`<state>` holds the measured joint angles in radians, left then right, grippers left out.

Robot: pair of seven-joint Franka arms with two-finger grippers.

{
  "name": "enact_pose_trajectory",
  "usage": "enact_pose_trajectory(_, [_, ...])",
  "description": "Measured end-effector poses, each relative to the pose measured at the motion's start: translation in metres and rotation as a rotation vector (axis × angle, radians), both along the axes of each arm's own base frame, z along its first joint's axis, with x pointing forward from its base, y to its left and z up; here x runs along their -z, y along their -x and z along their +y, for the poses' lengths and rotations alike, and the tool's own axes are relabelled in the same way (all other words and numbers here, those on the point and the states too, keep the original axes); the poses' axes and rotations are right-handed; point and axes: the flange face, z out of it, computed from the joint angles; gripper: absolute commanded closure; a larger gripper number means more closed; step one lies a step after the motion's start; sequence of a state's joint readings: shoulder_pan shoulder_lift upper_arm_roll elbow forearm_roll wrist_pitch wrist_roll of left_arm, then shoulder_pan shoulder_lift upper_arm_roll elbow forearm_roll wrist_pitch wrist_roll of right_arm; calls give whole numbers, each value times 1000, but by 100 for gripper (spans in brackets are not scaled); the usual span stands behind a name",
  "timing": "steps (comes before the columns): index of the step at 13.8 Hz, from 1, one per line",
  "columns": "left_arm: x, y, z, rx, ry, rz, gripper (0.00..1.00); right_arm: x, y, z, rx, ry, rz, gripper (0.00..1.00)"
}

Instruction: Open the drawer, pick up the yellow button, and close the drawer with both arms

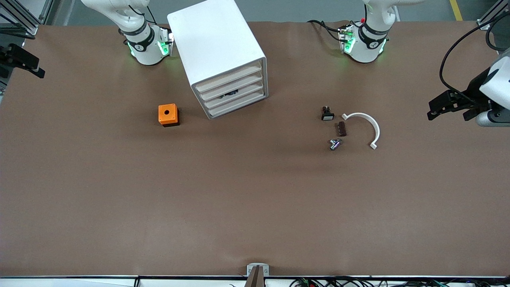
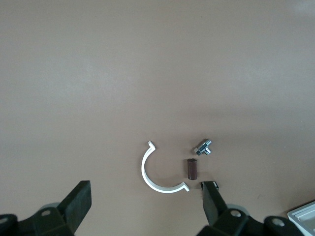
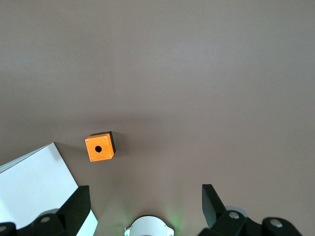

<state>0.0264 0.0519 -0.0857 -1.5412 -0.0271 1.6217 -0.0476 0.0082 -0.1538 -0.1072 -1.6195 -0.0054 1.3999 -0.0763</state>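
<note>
Both pairs of jaws are standing wide open and holding nothing.

Front view: the left gripper (image 1: 448,113) is hanging over the edge of the brown table (image 1: 255,199) at the left arm's end, and the right gripper (image 1: 22,63) over the right arm's end. Grey floor is showing past the table. A white drawer cabinet (image 1: 223,56) is sitting well apart from both jaws with all its drawers shut. A small dark shape is showing at one drawer front, but the button cannot be made out.

Left wrist view: a white curved clip (image 2: 157,173), a brown block (image 2: 192,168) and a metal fitting (image 2: 203,147) are lying on the table below the open jaws, untouched.

Right wrist view: an orange cube with a hole (image 3: 100,146) is resting below the spread fingers (image 3: 76,204), beside the cabinet.
</note>
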Motion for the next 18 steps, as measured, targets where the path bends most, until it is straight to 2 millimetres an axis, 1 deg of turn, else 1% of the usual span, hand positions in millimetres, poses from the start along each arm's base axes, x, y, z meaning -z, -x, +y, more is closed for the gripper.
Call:
enact_pose_trajectory(2, [5, -2, 1, -2, 0, 8, 0, 0, 0, 0, 0, 0, -2, 0])
enact_pose_trajectory(6, [7, -3, 1, -2, 0, 12, 0, -1, -1, 0, 1, 1, -13, 0])
enact_pose_trajectory(8, [13, -5, 1, -2, 0, 26, 0, -2, -2, 0, 1, 2, -19, 0])
enact_pose_trajectory(11, [36, -15, 2, -2, 1, 66, 0, -2, -2, 0, 1, 2, -21, 0])
enact_pose_trajectory(18, [112, -41, -4, -6, 3, 192, 0, -2, -2, 0, 1, 2, -22, 0])
